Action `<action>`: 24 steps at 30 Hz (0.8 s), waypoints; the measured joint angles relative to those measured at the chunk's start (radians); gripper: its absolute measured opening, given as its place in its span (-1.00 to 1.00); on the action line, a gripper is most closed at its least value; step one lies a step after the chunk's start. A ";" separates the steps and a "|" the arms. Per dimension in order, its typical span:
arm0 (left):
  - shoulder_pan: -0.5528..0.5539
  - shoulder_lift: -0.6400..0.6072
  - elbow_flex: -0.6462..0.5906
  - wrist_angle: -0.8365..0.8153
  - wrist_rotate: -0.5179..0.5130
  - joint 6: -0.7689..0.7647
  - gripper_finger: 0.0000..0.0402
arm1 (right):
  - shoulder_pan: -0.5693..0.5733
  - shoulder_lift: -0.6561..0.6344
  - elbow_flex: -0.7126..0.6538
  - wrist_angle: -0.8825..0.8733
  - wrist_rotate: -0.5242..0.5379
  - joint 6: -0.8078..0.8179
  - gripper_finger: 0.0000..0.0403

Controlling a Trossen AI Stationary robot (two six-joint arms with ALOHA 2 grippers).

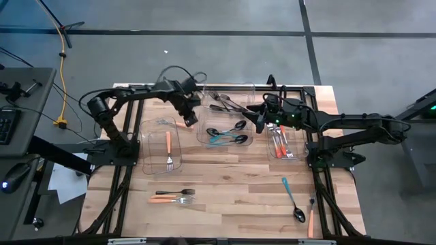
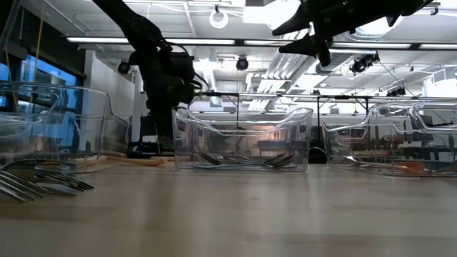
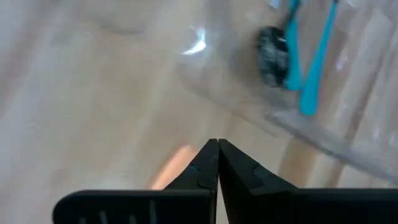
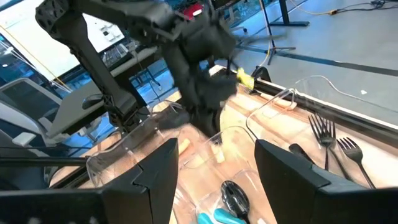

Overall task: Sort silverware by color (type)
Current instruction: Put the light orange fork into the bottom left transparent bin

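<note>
Three clear bins stand side by side. The left bin point(image 1: 163, 146) holds an orange-handled fork point(image 1: 168, 146). The middle bin point(image 1: 227, 133) holds teal and black spoons point(image 3: 292, 56). The right bin point(image 1: 283, 144) holds orange-handled pieces. My left gripper point(image 1: 191, 122) is shut point(image 3: 217, 144) and points down between the left and middle bins, over a blurred orange piece point(image 3: 175, 163). My right gripper point(image 1: 260, 124) is open point(image 4: 216, 148), raised over the middle bin's right end. Loose forks point(image 1: 172, 196), a teal spoon point(image 1: 293, 199) and an orange piece point(image 1: 310, 219) lie on the near table. My left gripper's shut fingers point down from above at the orange piece point(image 3: 175, 163) on the table between the two bins. I cannot tell whether they touch it.
Black forks point(image 4: 333, 140) lie at the far edge behind the middle bin. A dark frame runs along the table's sides. Bare wood lies in the near middle between the loose forks and the teal spoon.
</note>
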State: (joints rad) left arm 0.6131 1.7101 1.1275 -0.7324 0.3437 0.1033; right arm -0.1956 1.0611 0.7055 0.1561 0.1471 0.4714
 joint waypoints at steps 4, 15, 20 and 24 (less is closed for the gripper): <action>0.091 -0.038 0.000 -0.006 -0.039 0.012 -1.00 | 0.000 0.000 0.000 -0.002 0.000 0.000 -0.02; 0.103 0.075 0.000 -0.017 -0.044 -0.088 -1.00 | 0.000 0.000 0.000 -0.002 0.010 0.000 -0.02; 0.101 0.078 0.000 -0.033 -0.087 -0.173 -1.00 | 0.000 0.006 0.000 -0.003 0.011 0.000 -0.02; 0.099 0.078 0.000 -0.037 -0.086 -0.261 -1.00 | 0.000 0.024 0.000 -0.001 0.011 0.001 -0.02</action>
State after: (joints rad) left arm 0.7123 1.7885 1.1278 -0.7689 0.2573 -0.1579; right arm -0.1955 1.0851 0.7055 0.1547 0.1578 0.4721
